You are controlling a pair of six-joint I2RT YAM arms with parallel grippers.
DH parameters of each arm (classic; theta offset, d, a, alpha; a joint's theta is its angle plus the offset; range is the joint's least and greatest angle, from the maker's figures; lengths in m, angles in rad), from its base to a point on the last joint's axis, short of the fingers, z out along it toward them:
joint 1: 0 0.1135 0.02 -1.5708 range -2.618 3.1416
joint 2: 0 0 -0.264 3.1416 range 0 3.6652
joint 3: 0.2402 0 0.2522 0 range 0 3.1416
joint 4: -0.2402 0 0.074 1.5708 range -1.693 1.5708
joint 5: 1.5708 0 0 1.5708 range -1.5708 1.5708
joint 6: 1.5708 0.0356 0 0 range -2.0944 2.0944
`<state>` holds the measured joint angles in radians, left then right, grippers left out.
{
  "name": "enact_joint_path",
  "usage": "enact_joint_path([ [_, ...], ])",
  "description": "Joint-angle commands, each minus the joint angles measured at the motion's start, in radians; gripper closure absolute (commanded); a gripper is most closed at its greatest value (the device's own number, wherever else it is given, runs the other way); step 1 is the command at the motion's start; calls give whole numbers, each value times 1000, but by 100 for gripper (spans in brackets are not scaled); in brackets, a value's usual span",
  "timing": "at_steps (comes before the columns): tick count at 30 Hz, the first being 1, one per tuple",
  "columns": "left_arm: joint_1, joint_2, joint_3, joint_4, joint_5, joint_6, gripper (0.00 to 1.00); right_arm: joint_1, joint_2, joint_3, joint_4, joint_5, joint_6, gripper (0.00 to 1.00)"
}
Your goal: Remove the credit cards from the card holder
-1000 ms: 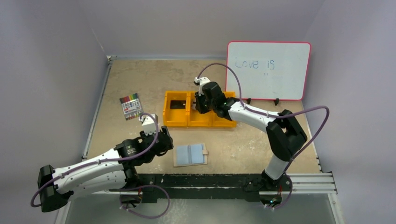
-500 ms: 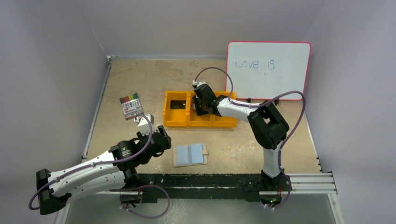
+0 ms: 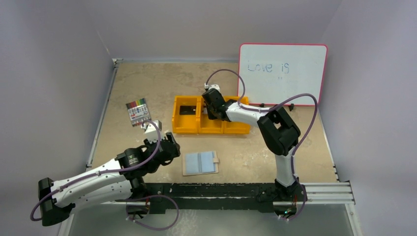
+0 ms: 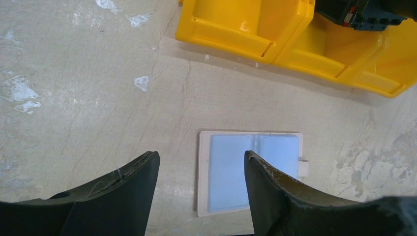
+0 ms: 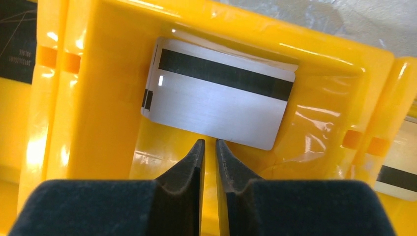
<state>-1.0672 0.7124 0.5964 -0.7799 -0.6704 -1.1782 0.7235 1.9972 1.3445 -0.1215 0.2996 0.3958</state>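
Observation:
The card holder (image 3: 200, 162) (image 4: 251, 167) lies open and flat on the table, light blue panels up, its small tab pointing right. My left gripper (image 3: 172, 145) (image 4: 201, 160) hovers just left of it, open, nothing between its fingers. My right gripper (image 3: 211, 113) (image 5: 210, 143) reaches down into the middle compartment of the orange tray (image 3: 187, 129) (image 5: 83, 98). Its jaws stand a narrow gap apart and hold nothing. Just beyond its tips a small stack of silver credit cards (image 5: 221, 105) with black stripes lies on the compartment floor.
A dark card (image 3: 187, 110) (image 5: 17, 34) lies in the tray's left compartment, and another striped card (image 5: 396, 179) shows in the right one. A pack of coloured markers (image 3: 137, 112) sits at the left. A whiteboard (image 3: 281, 73) stands at the back right.
The right arm has folded its elbow inward and its wrist has shifted slightly left over the tray. The left arm edged a little to the left, then held still.

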Motion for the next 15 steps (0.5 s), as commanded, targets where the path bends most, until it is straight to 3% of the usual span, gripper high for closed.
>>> enact_joint_path([
  [1, 1, 8, 22, 7, -29, -13, 37, -2, 12, 47, 8, 93, -26, 84],
  [7, 1, 6, 14, 11, -25, -18, 37, -2, -36, 21, 27, 55, -37, 81],
  [15, 1, 22, 0, 44, -2, -16, 37, 3, -282, -94, 66, -77, -38, 68],
])
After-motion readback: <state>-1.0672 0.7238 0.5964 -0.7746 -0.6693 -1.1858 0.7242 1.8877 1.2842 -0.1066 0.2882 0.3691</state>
